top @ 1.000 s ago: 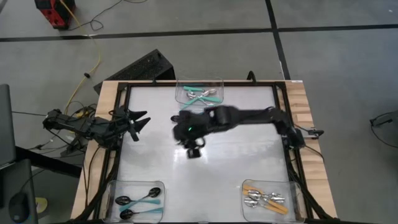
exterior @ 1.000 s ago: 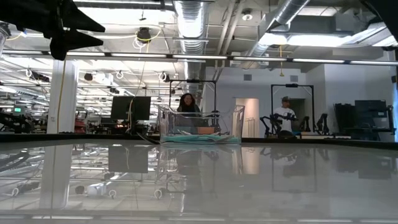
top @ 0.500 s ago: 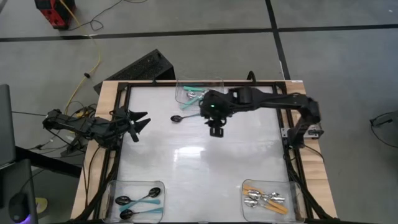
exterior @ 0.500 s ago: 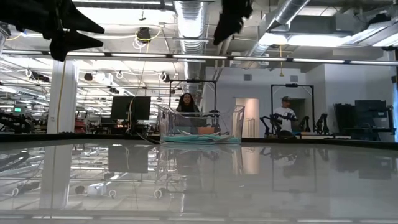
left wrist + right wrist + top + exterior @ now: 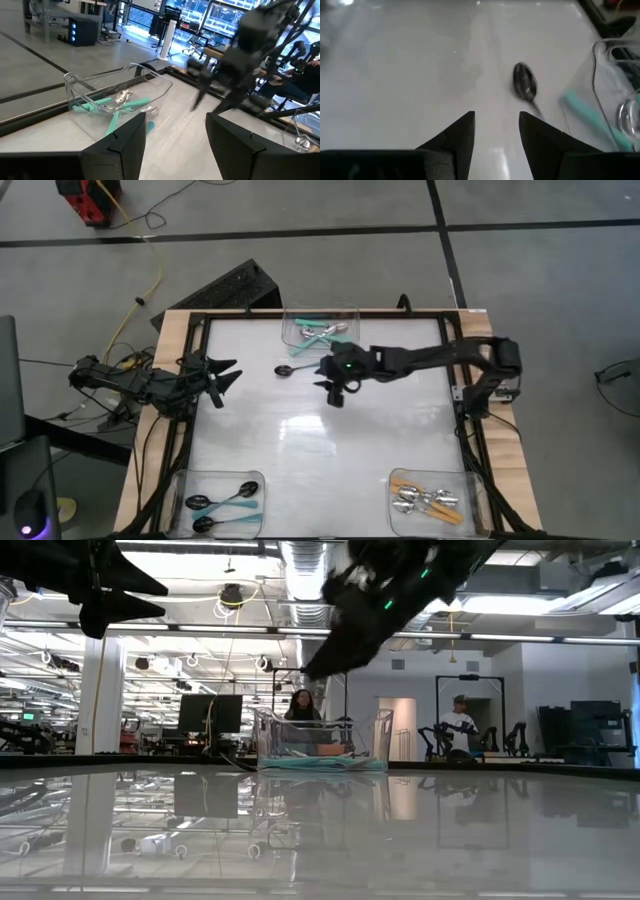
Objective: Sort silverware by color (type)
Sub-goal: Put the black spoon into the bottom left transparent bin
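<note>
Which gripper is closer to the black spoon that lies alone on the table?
Right. The right gripper hovers just beside the black spoon, open. The left gripper waits near the table's left edge, farther away, open.

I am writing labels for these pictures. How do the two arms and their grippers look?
Both arms are black, built of jointed segments. The right arm shows a small green light near its wrist. The left gripper and right gripper each end in two dark, pointed, wedge-shaped fingers.

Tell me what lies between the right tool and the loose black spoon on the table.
Nothing: the right wrist view shows bare white table between the open right tool and the black spoon.
</note>
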Motion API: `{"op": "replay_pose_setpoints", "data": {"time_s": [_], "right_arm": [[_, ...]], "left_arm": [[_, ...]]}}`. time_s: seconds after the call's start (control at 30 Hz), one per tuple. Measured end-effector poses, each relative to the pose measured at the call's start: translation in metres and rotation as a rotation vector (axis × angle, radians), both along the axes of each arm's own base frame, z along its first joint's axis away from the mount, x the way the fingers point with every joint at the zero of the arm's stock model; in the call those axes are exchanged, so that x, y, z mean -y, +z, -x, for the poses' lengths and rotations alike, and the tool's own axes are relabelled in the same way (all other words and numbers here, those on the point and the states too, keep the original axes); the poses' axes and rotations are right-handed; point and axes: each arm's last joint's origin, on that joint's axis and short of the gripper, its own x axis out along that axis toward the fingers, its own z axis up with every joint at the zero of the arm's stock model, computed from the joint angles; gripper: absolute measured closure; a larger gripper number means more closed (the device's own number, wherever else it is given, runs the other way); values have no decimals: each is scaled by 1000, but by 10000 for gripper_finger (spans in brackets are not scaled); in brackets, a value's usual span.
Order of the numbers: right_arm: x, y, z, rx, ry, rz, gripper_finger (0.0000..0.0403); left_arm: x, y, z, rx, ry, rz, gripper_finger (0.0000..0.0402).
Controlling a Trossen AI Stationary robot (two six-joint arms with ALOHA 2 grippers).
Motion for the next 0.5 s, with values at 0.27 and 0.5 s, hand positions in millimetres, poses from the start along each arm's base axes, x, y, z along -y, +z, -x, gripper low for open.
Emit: {"op": "replay_pose_setpoints", "data": {"time_s": [0.27, 0.5], "right_arm": [[19, -32, -26, -28, -25, -7, 217], [29, -37, -33, -55, -30, 9, 191]], "left_arm": [[0, 0, 0, -1, 0, 3, 212], [0, -2, 0, -21, 13, -5, 212]]}}
